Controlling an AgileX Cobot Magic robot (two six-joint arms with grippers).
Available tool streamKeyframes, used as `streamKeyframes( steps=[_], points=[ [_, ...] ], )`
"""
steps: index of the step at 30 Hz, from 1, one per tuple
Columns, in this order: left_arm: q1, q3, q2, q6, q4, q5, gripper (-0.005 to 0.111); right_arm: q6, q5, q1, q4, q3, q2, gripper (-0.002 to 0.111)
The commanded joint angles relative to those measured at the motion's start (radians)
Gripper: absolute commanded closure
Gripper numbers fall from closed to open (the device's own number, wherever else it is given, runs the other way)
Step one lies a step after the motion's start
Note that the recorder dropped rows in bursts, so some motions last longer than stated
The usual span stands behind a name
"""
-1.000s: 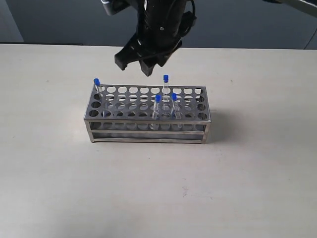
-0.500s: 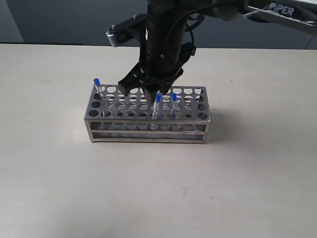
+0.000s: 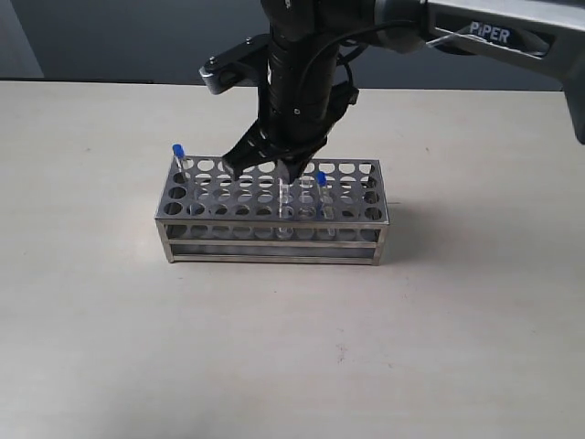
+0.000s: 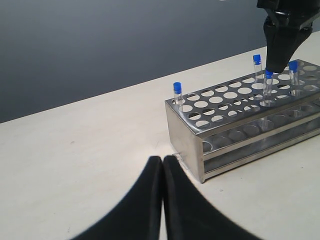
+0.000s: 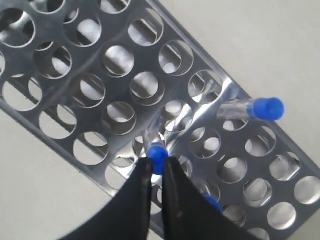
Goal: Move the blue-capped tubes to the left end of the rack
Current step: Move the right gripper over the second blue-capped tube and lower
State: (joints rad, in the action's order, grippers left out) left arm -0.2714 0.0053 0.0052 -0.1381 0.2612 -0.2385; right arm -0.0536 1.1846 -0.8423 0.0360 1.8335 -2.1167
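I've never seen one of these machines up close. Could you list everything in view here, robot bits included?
Table: one, pale beige, under everything.
Wall: one, dark grey, behind the table.
Rack: one, silver metal with round holes, mid-table.
Blue-capped tubes: four, clear with blue caps, standing in the rack; one alone in a left corner hole, three grouped right of the middle.
Right arm: one, black, above the rack.
Right fingers: two, black, either side of one tube's cap; whether they are clamped on it is unclear.
Left fingers: two, black, pressed together, off the rack's end nearest the lone tube.
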Motion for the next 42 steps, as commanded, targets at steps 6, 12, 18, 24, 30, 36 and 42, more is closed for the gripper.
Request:
streamKeyframes(
  steps=[6,12,18,24,30,36,42],
  points=[
    [-0.011,-0.005,-0.005,-0.005,0.0,0.007,0.106,-0.019,0.006,0.004,-0.018,-0.018,0.02,0.076],
    [-0.011,-0.005,-0.005,-0.005,0.0,0.007,0.106,-0.021,-0.051,0.004,-0.016,-0.018,0.012,0.072],
    [-0.011,-0.005,-0.005,-0.005,0.0,0.007,0.106,-0.021,-0.061,0.004,-0.019,-0.018,-0.001,0.072],
    [-0.011,-0.005,-0.005,-0.005,0.0,0.007,0.106,-0.021,-0.059,0.004,-0.016,-0.018,-0.004,0.072],
    [-0.011,-0.005,-0.005,-0.005,0.0,0.007,0.106,-0.021,-0.059,0.004,-0.011,-0.018,-0.004,0.072],
    [-0.011,-0.005,-0.005,-0.005,0.0,0.007,0.106,-0.021,-0.045,0.004,0.022,-0.018,-0.004,0.072],
    [-0.011,-0.005,-0.005,-0.005,0.0,0.007,0.106,0.002,-0.04,0.005,0.067,-0.018,-0.004,0.072]
  ],
)
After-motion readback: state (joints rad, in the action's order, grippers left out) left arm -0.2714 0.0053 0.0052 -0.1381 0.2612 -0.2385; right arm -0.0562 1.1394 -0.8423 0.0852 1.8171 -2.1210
